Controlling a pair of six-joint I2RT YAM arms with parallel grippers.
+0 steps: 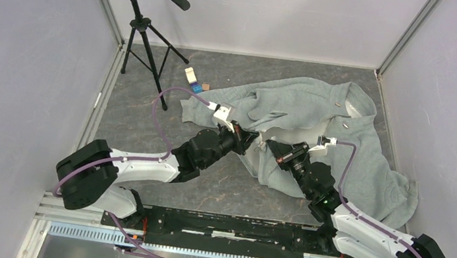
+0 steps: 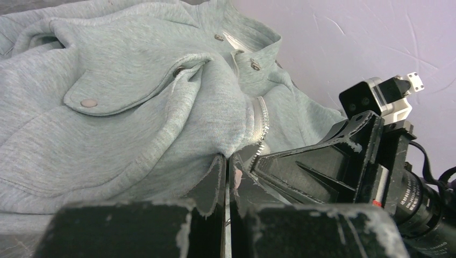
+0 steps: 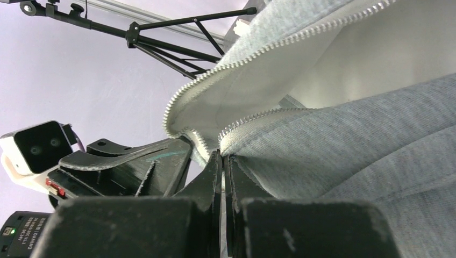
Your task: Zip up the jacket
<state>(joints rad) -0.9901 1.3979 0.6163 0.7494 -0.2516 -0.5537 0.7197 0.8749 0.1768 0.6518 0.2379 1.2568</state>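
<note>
My left gripper (image 1: 253,138) and right gripper (image 1: 270,149), jaws pressed closed on the jacket (image 1: 309,106) hem toward the table (image 1: 217,194) near edge, should I judge align both zipper (image 2: 262,121) ends level before mating them.

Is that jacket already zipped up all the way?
No, the jacket gapes open: its two zipper rows run apart with pale lining showing between them.

We are looking at the jacket (image 2: 107,134) in soft, matt, fuzzy fleece cloth, its zipper (image 3: 279,45) showing pale, faintly glossy teeth and its snaps (image 2: 88,102) dull metal. We are seeing the table (image 1: 218,188) looking like mottled, matt grey stone.
</note>
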